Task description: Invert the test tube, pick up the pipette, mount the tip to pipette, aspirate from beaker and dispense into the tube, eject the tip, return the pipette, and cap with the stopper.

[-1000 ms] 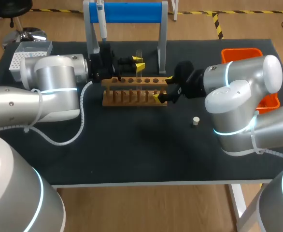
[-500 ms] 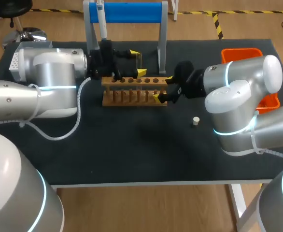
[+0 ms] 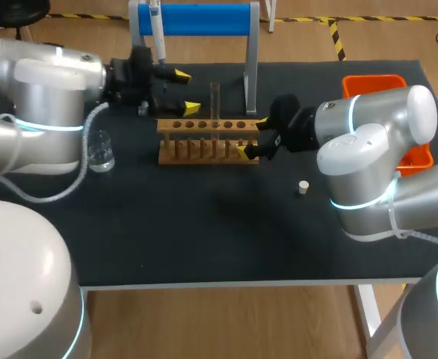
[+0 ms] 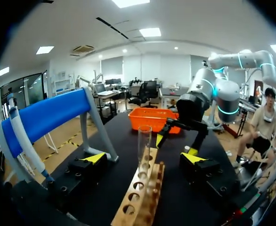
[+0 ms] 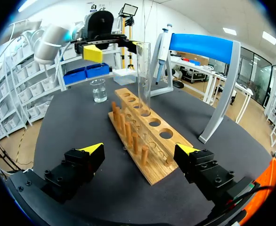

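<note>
Hovering level with the left gripper [image 3: 187,91] spread wide and gripping nothing, just short of the test tube [image 3: 214,101] and not touching it, that tube standing upright in a hole of the wooden rack [image 3: 208,142]. Showing that gap only from overhead, the left wrist view instead framing the tube straight ahead between the yellow tips. Lying level at the rack's right end, spreading the right gripper [image 3: 253,137] open and empty around that end, contact with the wood being unclear.

Lab w/ tube rack [image 3: 204,143], pipette [image 3: 158,34], beaker [image 3: 100,152]
</note>
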Motion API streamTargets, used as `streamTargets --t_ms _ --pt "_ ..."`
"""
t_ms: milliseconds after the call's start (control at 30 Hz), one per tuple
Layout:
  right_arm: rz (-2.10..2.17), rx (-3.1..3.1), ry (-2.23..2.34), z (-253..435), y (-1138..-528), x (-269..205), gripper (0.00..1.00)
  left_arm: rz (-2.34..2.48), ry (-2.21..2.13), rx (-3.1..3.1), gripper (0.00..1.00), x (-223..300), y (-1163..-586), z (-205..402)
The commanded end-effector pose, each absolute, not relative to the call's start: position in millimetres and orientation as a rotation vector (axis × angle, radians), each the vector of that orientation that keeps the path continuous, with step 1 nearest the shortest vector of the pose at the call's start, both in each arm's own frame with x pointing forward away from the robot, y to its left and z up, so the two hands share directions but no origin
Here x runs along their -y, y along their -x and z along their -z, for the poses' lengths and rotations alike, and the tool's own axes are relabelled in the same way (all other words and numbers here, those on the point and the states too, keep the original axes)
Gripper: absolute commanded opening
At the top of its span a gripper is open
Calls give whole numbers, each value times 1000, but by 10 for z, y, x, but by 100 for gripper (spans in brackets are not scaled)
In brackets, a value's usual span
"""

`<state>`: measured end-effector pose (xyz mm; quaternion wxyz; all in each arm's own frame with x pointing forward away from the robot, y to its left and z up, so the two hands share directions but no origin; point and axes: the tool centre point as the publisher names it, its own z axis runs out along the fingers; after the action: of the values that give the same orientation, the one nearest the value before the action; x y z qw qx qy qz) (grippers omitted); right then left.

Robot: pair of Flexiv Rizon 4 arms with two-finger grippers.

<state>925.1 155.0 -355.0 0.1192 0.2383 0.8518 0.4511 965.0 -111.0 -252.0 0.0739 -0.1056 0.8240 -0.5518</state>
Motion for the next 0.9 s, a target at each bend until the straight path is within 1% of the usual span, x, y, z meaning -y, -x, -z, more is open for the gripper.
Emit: streamTargets --t_ms 33,100,800,900 --pt "-1318 -2491 -697 3550 -9254 -1550 100 1615 359 -2503 100 382 -9224 2184" --pt "-1318 -2491 -697 3550 -9254 -1550 100 1641 354 -2489 100 238 -9073 2104" --pt "-1318 -2491 -697 3550 -9254 -1550 100 1641 354 -2489 100 238 -9073 2104" --pt "-1318 -2491 -697 3550 -9254 -1550 100 1524 482 -2476 100 -82 -9123 2157"
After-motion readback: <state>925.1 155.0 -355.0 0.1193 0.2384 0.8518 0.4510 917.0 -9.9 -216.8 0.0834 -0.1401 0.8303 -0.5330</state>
